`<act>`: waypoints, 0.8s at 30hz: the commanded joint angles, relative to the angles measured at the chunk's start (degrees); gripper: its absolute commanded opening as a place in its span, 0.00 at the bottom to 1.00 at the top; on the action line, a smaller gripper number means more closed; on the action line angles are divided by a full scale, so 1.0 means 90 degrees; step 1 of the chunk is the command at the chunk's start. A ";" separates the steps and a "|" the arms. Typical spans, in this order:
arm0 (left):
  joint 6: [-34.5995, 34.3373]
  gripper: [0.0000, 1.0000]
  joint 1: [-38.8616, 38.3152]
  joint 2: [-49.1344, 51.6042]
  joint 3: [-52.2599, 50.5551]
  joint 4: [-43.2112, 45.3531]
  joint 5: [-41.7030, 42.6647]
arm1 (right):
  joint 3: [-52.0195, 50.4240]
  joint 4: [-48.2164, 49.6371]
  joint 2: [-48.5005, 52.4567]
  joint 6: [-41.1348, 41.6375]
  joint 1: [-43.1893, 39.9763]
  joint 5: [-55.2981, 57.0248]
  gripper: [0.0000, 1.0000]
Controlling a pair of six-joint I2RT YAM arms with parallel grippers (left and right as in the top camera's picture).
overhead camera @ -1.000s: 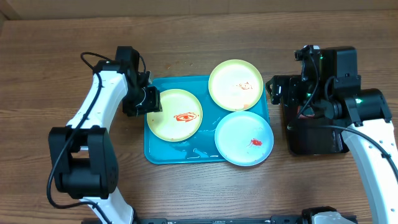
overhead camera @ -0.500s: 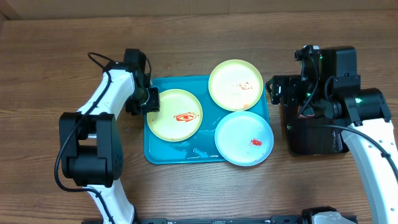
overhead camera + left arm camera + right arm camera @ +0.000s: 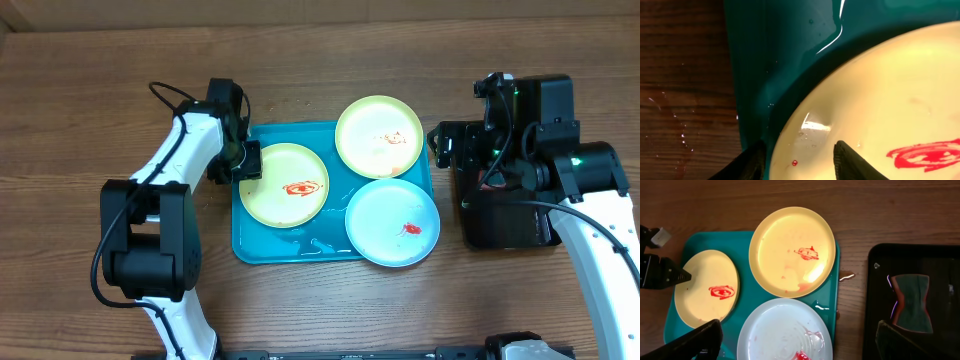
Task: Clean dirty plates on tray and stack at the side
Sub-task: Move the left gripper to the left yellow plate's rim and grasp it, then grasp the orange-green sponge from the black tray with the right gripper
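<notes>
My left gripper [image 3: 799, 148] has its fingers spread, one on each side of the rim of the smeared yellow-green plate [image 3: 890, 100]. In the wrist view the outer fingertip is over the wet turquoise tray [image 3: 770, 60] and the inner one over the plate's pale face. I can't tell whether either pad touches the plastic yet. Nothing is pinched.

From above, the left gripper [image 3: 245, 165] sits at the plate's 9 o'clock edge. The plate's centre, with the red smear, lies between 3 and 4 o'clock from the tool. A round plate has no long axis to line up with, so what matters is the rim: it runs roughly 12 to 6 across the gap between the fingers. I judge that closing here would catch the lip, and the lift should then go up and out toward 9 o'clock, over the bare table [image 3: 90, 100].

That plate [image 3: 290, 185] fills the tray's 9 o'clock half. The second yellow-green plate [image 3: 378, 137] is at the tray's 1 o'clock corner and the blue-white plate [image 3: 392, 222] at 5 o'clock, overhanging the tray's rim [image 3: 260, 245].

My right gripper [image 3: 801, 342] is also wide open and holds nothing. It is well apart from this plate, out by the black tray [image 3: 505, 225] where the sponge [image 3: 910, 302] lies — so the left arm is plainly the nearer one.
</notes>
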 commanded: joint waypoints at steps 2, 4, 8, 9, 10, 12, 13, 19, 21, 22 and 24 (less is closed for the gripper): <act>0.0097 0.41 -0.0104 0.0070 -0.0301 0.0194 -0.0032 | 0.0180 0.0032 -0.0005 0.0024 0.0027 -0.0046 1.00; 0.0233 0.36 -0.0126 0.0070 -0.0359 0.0236 0.0039 | 0.0180 0.0029 -0.0005 0.0024 0.0027 -0.0046 0.99; 0.0372 0.19 -0.0134 0.0070 -0.0376 0.0187 0.0129 | 0.0180 0.0029 -0.0005 0.0027 0.0027 -0.0049 0.99; 0.0372 0.16 -0.0134 0.0070 -0.0415 0.0192 0.0129 | 0.0180 0.0029 -0.0002 0.0027 0.0027 -0.0049 0.98; 0.0374 0.16 -0.0131 0.0070 -0.0447 0.0197 0.0126 | 0.0180 0.0029 -0.0005 0.0027 0.0027 -0.0049 0.98; 0.0449 0.16 -0.0131 0.0073 -0.0534 0.0289 0.0124 | 0.0180 0.0029 -0.0005 0.0027 0.0027 -0.0049 0.97; 0.0486 0.16 -0.0131 0.0073 -0.0588 0.0347 0.0112 | 0.0180 0.0029 -0.0005 0.0029 0.0027 -0.0049 0.96; 0.0488 0.04 -0.0131 0.0073 -0.1093 0.0945 0.0102 | 0.0180 0.0024 -0.0005 0.0049 0.0024 -0.0044 0.90; 0.0488 0.04 -0.0131 0.0073 -0.1185 0.1049 0.0102 | 0.0180 -0.0022 -0.0002 0.0469 0.0024 0.0267 0.89; 0.0488 0.04 -0.0131 0.0073 -0.1185 0.1049 0.0102 | 0.0180 -0.0066 -0.0002 0.0646 0.0024 0.0464 0.90; 0.0488 0.04 -0.0131 0.0073 -0.1185 0.1052 0.0100 | 0.0194 -0.0194 0.0002 0.1090 0.0024 0.0998 0.85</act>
